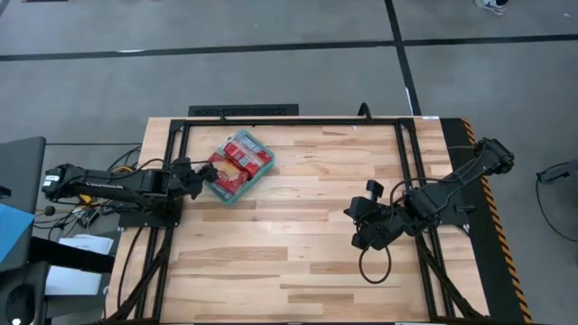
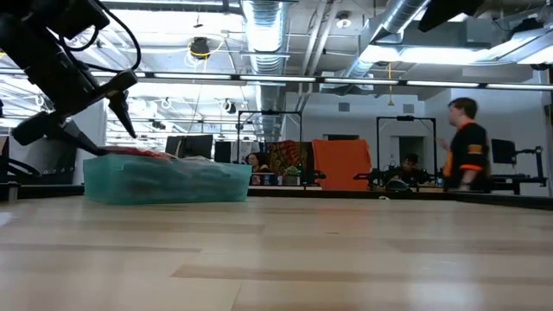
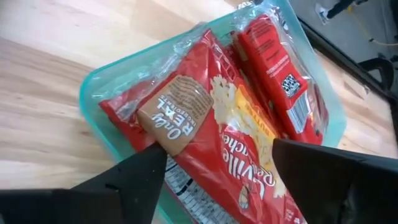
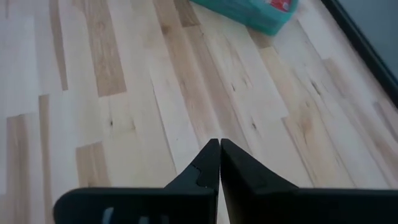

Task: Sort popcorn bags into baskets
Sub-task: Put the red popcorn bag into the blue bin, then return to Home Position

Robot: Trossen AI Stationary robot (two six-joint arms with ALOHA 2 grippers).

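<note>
Basket: the teal basket [image 1: 237, 191] sits on the wooden table [image 1: 298, 262] toward ten o'clock from the table's middle, turned at a slant to the table edges; in the low view its translucent wall [image 2: 168, 183] stands on the boards at the left.
Popcorn bags: the red popcorn bags [image 1: 240, 162] lie piled inside the basket, filling it; in the left wrist view one big bag [image 3: 211, 143] with a tan label lies across the basket and a narrower one [image 3: 280, 81] with a barcode lies beside it, touching.
Left gripper: the left gripper [image 1: 200, 174] is at the basket's nine o'clock rim, just above the bags; its fingers [image 3: 134, 177] are spread apart, one to each side of the big bag, holding nothing.
Right gripper: the right gripper [image 1: 354, 217] waits toward four o'clock from the table's middle, well apart from the basket, fingers pressed together over bare boards [image 4: 219, 163].
Background: a person [image 2: 465, 142] stands in the room beyond the table.
</note>
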